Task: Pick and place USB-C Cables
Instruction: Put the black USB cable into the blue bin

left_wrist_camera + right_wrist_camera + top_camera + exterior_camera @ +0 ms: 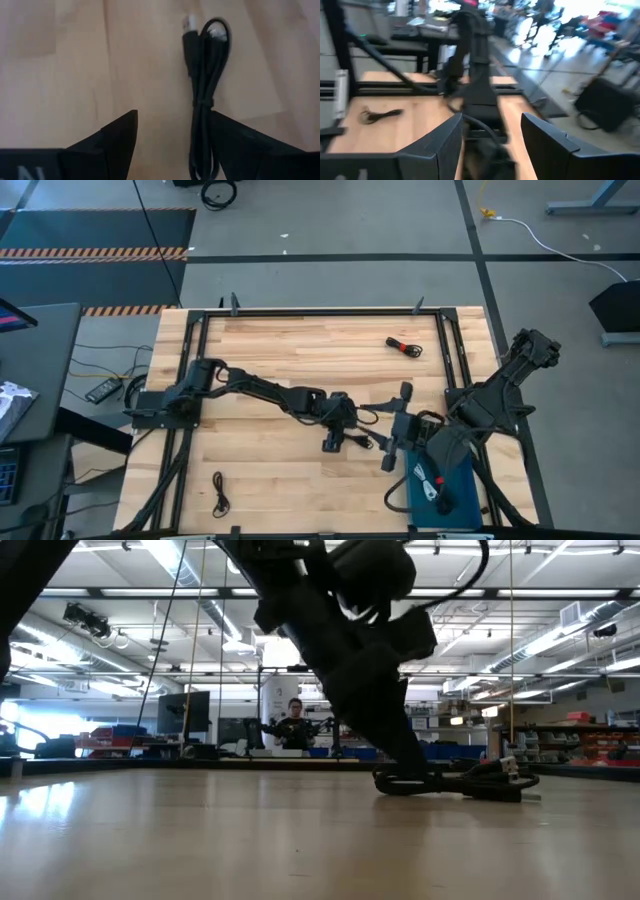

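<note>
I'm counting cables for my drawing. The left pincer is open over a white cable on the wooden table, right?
Not quite. The left pincer is open over a cable on the wooden table, but that cable is black, not white. The left wrist view shows it lying between the open fingers.

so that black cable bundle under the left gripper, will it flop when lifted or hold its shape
Likely mostly holds: the black cable bundle is cinched by a tie at mid-length, so the strands should lift together. The looped end and connectors beyond the tie may droop a little. It looks thin and light, so the open left gripper could nudge it sideways on the wooden table.
</note>
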`<state>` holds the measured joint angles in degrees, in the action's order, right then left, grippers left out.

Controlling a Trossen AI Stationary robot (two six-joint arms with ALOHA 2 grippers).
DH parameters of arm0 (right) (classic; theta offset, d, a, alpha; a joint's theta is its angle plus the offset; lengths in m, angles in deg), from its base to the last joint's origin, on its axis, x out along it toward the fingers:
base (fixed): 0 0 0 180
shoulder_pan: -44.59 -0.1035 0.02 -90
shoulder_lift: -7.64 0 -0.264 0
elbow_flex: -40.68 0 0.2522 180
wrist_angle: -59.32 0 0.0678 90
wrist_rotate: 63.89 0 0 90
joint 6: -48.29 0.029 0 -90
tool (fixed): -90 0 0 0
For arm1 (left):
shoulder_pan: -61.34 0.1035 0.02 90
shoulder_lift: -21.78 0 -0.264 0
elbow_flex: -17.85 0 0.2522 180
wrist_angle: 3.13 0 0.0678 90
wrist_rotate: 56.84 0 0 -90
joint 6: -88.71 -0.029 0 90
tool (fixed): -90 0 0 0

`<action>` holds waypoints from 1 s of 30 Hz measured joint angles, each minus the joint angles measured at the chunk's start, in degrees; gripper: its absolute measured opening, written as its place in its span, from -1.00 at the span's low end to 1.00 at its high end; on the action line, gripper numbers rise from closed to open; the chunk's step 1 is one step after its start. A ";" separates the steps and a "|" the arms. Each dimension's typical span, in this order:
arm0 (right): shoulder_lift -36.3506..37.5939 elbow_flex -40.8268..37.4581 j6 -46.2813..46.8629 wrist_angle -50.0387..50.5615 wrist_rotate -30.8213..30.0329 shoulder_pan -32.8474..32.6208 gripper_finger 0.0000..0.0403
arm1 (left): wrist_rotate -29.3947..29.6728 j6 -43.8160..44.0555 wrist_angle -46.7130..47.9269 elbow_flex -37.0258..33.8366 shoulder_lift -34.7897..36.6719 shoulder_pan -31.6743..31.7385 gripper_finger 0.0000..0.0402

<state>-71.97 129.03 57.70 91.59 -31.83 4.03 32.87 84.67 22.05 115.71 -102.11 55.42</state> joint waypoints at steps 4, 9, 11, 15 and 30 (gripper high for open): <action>-0.02 -0.02 -2.88 -2.73 5.12 0.57 0.04 | 1.83 0.66 -0.21 0.02 0.11 0.27 0.23; 0.00 0.00 -5.35 -3.65 5.17 0.67 0.04 | 5.30 -0.76 -0.59 -0.07 0.13 0.29 0.23; 0.00 0.00 -5.33 -3.26 5.25 0.39 0.03 | 5.61 -1.82 -0.75 -0.09 0.13 0.44 0.23; 0.00 0.00 -5.14 -3.38 6.44 -0.61 0.02 | 5.59 -2.25 -1.86 -0.09 0.13 0.63 0.23; 0.00 0.00 -9.41 -7.36 6.67 -1.71 0.02 | 5.52 0.67 -4.62 -0.09 0.13 -0.43 0.23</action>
<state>-71.97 129.03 48.29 84.23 -25.16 2.32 38.40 85.34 17.43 115.62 -101.98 54.99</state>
